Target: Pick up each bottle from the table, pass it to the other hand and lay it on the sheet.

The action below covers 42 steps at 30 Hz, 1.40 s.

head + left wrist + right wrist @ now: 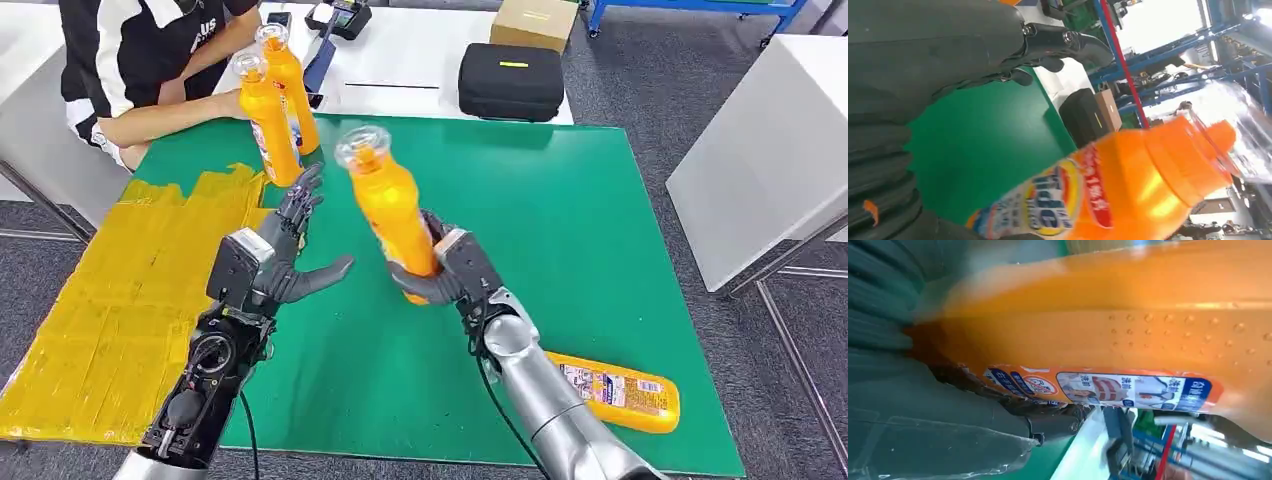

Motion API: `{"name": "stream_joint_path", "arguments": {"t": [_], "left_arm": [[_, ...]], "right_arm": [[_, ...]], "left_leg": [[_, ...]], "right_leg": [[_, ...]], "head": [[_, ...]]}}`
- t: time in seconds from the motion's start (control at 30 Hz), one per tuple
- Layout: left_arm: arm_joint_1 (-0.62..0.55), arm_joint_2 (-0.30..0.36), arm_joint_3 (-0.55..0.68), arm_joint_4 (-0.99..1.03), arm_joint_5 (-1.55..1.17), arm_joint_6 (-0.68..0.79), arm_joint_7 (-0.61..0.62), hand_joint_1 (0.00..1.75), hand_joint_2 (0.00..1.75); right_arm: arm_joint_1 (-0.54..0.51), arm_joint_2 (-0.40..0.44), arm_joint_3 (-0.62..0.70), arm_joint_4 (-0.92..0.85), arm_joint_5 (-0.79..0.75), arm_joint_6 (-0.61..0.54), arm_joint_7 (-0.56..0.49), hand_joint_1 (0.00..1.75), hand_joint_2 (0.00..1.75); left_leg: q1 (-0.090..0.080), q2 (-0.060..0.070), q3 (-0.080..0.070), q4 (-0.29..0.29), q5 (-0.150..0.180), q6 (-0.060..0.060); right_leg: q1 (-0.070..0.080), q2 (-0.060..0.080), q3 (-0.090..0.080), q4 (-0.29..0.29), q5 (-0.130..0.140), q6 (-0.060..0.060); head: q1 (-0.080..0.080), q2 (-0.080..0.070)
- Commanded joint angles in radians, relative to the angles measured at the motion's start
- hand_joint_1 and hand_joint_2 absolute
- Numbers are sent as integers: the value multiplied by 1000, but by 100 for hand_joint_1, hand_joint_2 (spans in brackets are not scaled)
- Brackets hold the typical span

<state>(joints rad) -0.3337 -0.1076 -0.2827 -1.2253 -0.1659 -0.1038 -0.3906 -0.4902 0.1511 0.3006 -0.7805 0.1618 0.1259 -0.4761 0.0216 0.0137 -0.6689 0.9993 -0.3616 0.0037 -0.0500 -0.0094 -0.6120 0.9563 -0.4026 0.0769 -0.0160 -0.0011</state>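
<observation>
From the head view I see my right hand (440, 268) wrapped around the lower body of an orange bottle (390, 205), holding it up off the green mat (560, 230) with its clear-capped top tilted toward the far left. In the right wrist view the same bottle (1128, 335) runs right across the frame, its printed label facing the camera and my dark fingers (1048, 415) pressed against it. My left hand (290, 250) hovers just beside the bottle with fingers spread and thumb out, holding nothing and apart from it; the left wrist view shows those fingers (1068, 42) extended over the green mat, with the bottle's neck and label (1108, 195) close in front. Two more orange bottles (275, 105) stand upright together at the far left part of the mat, where a person's hand (228, 103) rests against the nearer one. Another orange bottle (615, 390) lies on its side on the mat near its front right edge, beside my right forearm. The yellow sheet (110, 300) is spread out to the left of the mat, with its right edge overlapping the green. Beyond the mat, a black case (512, 80) and a cardboard box (535, 22) sit on the white table (420, 60).
</observation>
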Motion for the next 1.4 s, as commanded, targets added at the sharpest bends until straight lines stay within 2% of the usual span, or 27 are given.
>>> {"name": "stream_joint_path", "arguments": {"t": [0.03, 0.1, 0.13, 0.17, 0.2, 0.33, 0.43, 0.5, 0.63, 0.9, 1.03, 1.13, 1.2, 1.23, 1.27, 1.3, 1.33, 1.37, 1.4], "left_arm": [[-38, 13, -14, 63, 2, -7, 11, 0, 175], [-38, 13, -16, 65, 2, -8, 13, 0, 175], [-38, 12, -17, 65, 2, -8, 13, 0, 175], [-38, 12, -17, 65, 2, -8, 13, 0, 175], [-40, 12, -20, 71, 2, -9, 13, 0, 175], [-55, 1, -36, 94, 1, -17, 15, 0, 175], [-68, -7, -47, 114, 0, -15, 16, 0, 175], [-70, -9, -46, 118, 0, -13, 16, 0, 175], [-71, -9, -44, 118, 1, -15, 15, 0, 175], [-73, -12, -37, 130, 8, -17, 13, 0, 175], [-67, -15, -20, 122, 39, -29, -4, 0, 175], [-67, -14, -19, 121, 39, -29, -4, 0, 175], [-67, -14, -19, 121, 39, -29, -4, 0, 175], [-66, -17, -13, 118, 48, -29, -7, 2, 175], [-64, -19, -9, 117, 59, -34, -11, 65, 175], [-64, -19, -7, 117, 64, -36, -13, 166, 175], [-63, -19, -7, 116, 72, -40, -16, 175, 175], [-62, -18, -9, 116, 76, -40, -18, 175, 175], [-61, -19, -9, 116, 79, -41, -19, 175, 175]], "right_arm": [[-65, 7, 89, 77, 33, -13, 8, 175, 175], [-67, 12, 103, 69, 45, -17, 11, 175, 175], [-68, 15, 105, 67, 47, -19, 13, 175, 175], [-68, 15, 105, 67, 47, -19, 13, 175, 175], [-67, 15, 113, 60, 56, -25, 16, 175, 175], [-74, 26, 129, 55, 76, -41, 22, 175, 175], [-82, 31, 171, 49, 121, -52, 22, 175, 175], [-84, 35, 202, 50, 161, -71, 30, 175, 175], [-88, 39, 212, 61, 174, -76, 31, 175, 175], [-76, 55, 267, 44, 215, -64, -11, 175, 175], [-39, 22, 345, -59, 231, 55, -81, 175, 175], [-33, 24, 347, -66, 231, 53, -80, 175, 175], [-33, 24, 347, -66, 231, 53, -80, 175, 175], [-29, 10, 370, -94, 227, 108, -95, 175, 175], [-25, 7, 378, -105, 226, 122, -98, 175, 175], [-21, 4, 383, -112, 225, 133, -100, 175, 175], [-12, 0, 394, -129, 221, 157, -103, 175, 175], [-5, -4, 405, -144, 217, 178, -105, 175, 175], [-2, -6, 410, -148, 217, 186, -105, 175, 175]], "left_leg": [[1, 0, 5, 1, -2, 0], [1, 0, 8, 2, -4, 1], [0, 0, 3, 0, -2, 0], [0, 1, 7, 1, -4, 1], [0, 0, 4, 0, -2, 0], [0, -1, 7, 1, -4, 1], [0, -1, 2, 0, -1, 0], [1, 0, 6, 2, -4, 1], [0, 0, 4, 1, -2, 0], [1, 0, 6, 1, -4, 0], [1, -1, 3, 0, -1, 0], [1, -1, 7, 1, -4, 1], [1, 0, 3, 0, -1, 0], [1, -1, 5, 1, -3, 0], [1, 0, 5, 1, -3, 0], [1, -1, 6, 1, -4, 0], [1, -1, 5, 1, -3, 0], [1, -1, 3, 0, -1, 0], [1, -1, 6, 1, -4, 0]], "right_leg": [[1, 1, 5, 1, -2, -5], [1, 2, 7, 2, -4, -8], [1, 1, 3, 0, -1, -5], [1, 2, 6, 1, -3, -7], [1, 1, 3, 0, -1, -4], [1, 1, 6, 1, -3, -7], [0, 0, 2, 0, -1, -3], [1, 1, 5, 2, -3, -7], [1, 1, 3, 1, -2, -5], [1, 1, 5, 1, -3, -6], [1, 0, 2, 0, -1, -4], [1, 1, 6, 1, -3, -7], [1, 0, 2, 0, -1, -4], [1, 0, 5, 1, -3, -6], [1, 1, 5, 1, -2, -6], [2, 1, 6, 1, -3, -7], [2, 1, 5, 1, -3, -6], [1, 0, 3, 0, -1, -4], [1, 1, 6, 1, -3, -7]], "head": [[0, 0], [0, 0], [0, 0], [0, 0], [0, 0], [0, 0], [0, 0], [0, 0], [0, 0], [0, 0], [0, 0], [0, 0], [0, 0], [0, 0], [0, 0], [0, 0], [0, 0], [0, 0], [0, 0]]}}
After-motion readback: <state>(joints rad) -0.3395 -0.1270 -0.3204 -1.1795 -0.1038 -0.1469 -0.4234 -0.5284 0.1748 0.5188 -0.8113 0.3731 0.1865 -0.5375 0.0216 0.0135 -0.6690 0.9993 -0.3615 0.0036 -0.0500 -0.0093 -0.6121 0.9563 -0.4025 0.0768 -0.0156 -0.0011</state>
